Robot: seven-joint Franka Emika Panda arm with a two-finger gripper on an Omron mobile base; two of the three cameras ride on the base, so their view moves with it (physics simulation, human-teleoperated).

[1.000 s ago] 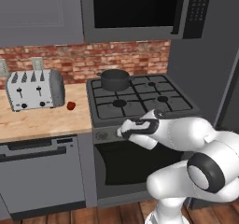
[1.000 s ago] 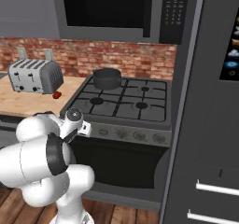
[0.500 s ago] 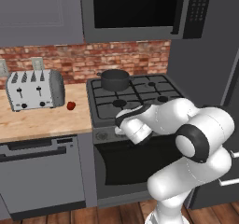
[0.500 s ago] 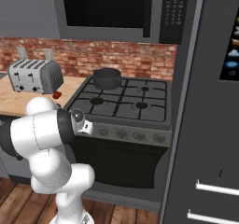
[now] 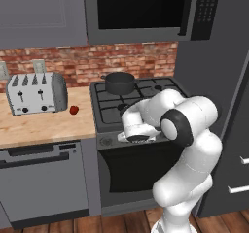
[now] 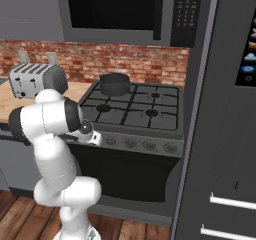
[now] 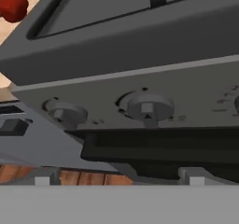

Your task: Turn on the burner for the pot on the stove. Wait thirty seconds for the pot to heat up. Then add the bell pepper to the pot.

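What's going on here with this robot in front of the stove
The robot arm has brought its open gripper low in front of the stove, facing the row of front knobs; one knob sits straight ahead of the fingertips, not yet touched. The pot stands on the back left burner, and the bell pepper lies on the wooden counter beside the toaster.

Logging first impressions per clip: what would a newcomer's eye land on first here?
The white arm folded low in front of the stove, its open gripper facing the front knobs. Next, the dark pot on the back-left burner, and the small red bell pepper on the wooden counter beside the toaster.
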